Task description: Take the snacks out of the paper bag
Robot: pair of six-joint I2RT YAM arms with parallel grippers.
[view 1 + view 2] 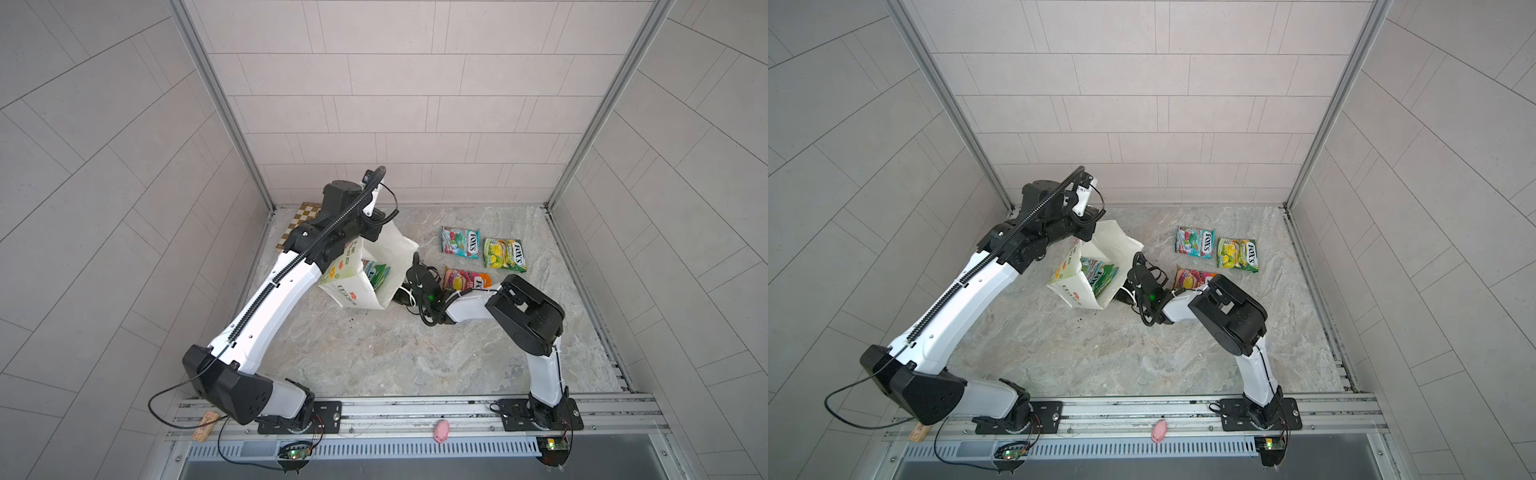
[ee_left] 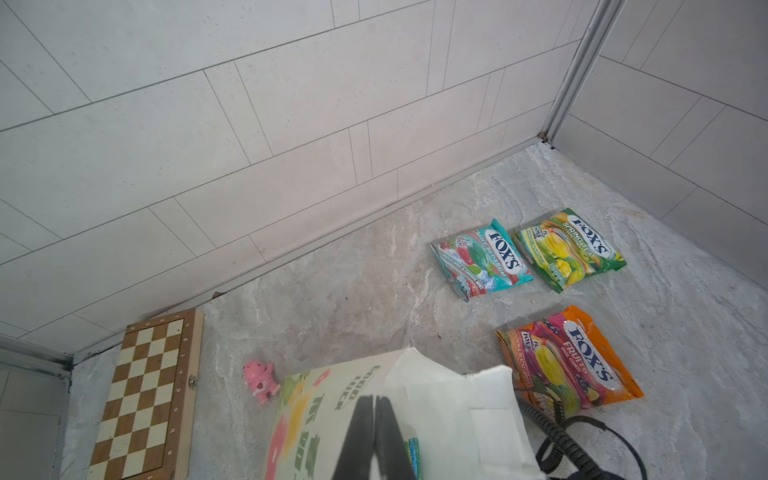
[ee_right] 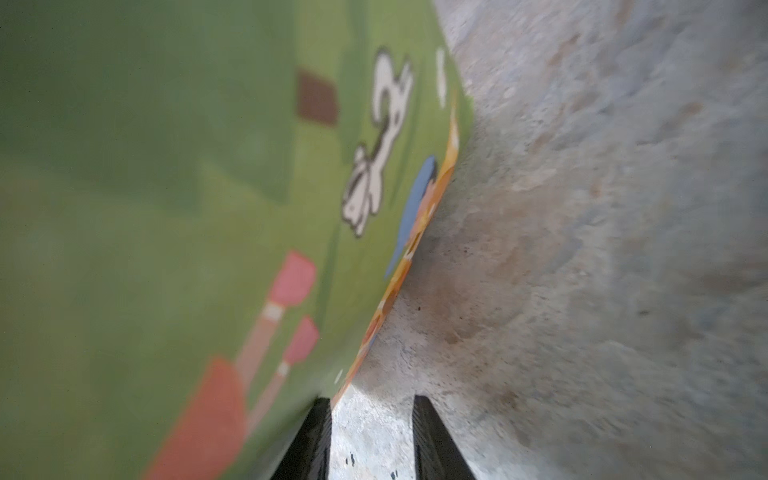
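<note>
The bag (image 1: 355,297) gapes open at the top, though my left hand (image 2: 376,400), pinching its far rim, crowds that edge. My right hand (image 3: 372,401) sits low, squeezed between bag wall and orange packet (image 1: 463,280). The front counter (image 1: 374,353) lies bare.

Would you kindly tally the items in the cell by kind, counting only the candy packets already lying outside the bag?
Paper bag: 1
FOX'S candy packets outside it: 3 (teal packet, yellow-green packet, orange-pink packet)
Pink pig toys: 2 (pig toy beside the bag, pig toy on the front rail)
Chessboard box: 1
Total: 7
</note>
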